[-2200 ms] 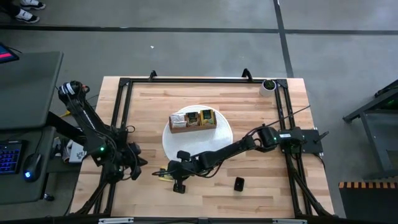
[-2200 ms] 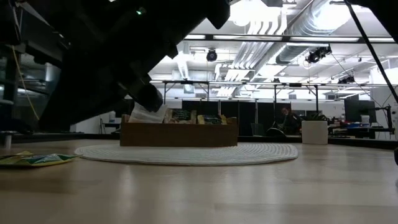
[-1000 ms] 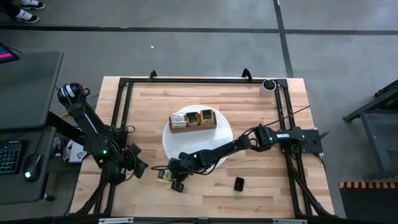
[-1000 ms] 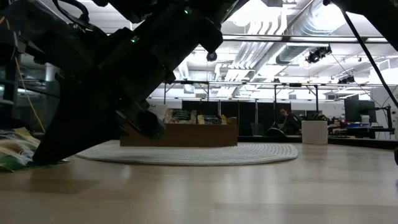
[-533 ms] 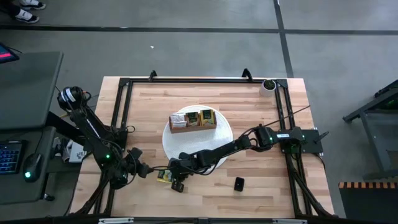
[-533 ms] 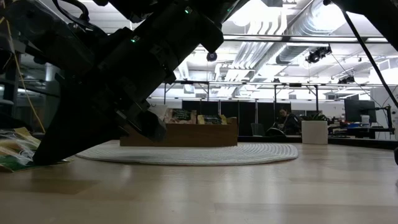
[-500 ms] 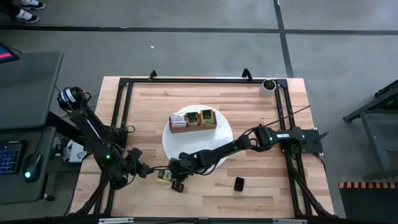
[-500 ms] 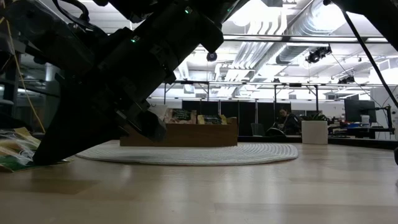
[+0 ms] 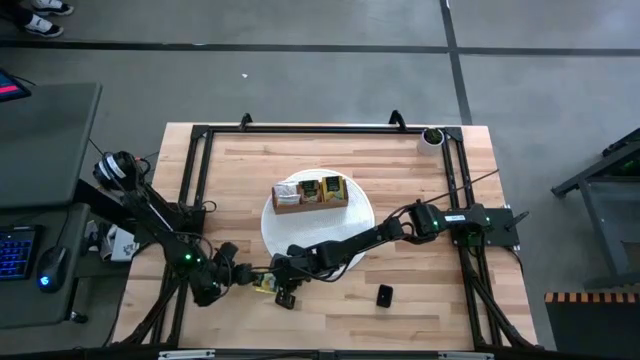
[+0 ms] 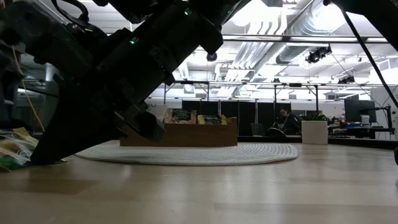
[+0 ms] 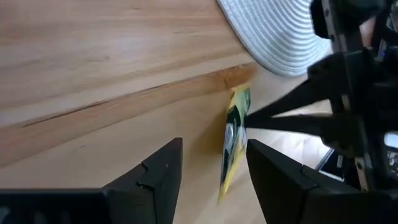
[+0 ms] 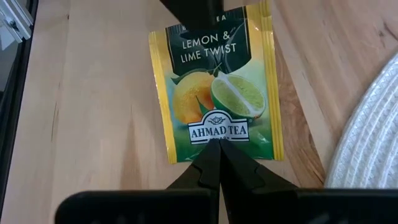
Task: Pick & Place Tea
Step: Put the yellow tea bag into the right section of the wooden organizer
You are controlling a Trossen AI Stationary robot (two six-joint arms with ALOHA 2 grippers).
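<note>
Two grippers are meeting over one tea packet [image 12: 214, 90] near the front-left edge of the round white mat [image 9: 360, 225]; the right gripper [image 12: 214, 158] is pinching the packet's lower edge with its jaws clenched, and the lemon-and-lime print is facing its wrist camera; the left gripper [image 11: 211, 165] is sitting just beside the packet with its fingers [image 11: 158, 171] spread apart, and from its wrist view the packet is showing edge-on, standing up off the wooden table [image 9: 420, 300] in line with the gap between them; nothing is being gripped by the left side yet. On the mat, well apart from both grippers, the wooden box [image 9: 310, 195] is already holding several packets in its compartments; a small black object [image 9: 384, 295] is lying on the table in front of the right arm. Judging from this, the step in hand is a handover or a regrasp of the packet; the next move is calling for the left fingers to slide around the free edge and close before the right jaws are letting go; a slightly skewed approach is likely to bend the thin paper or knock it loose.
</note>
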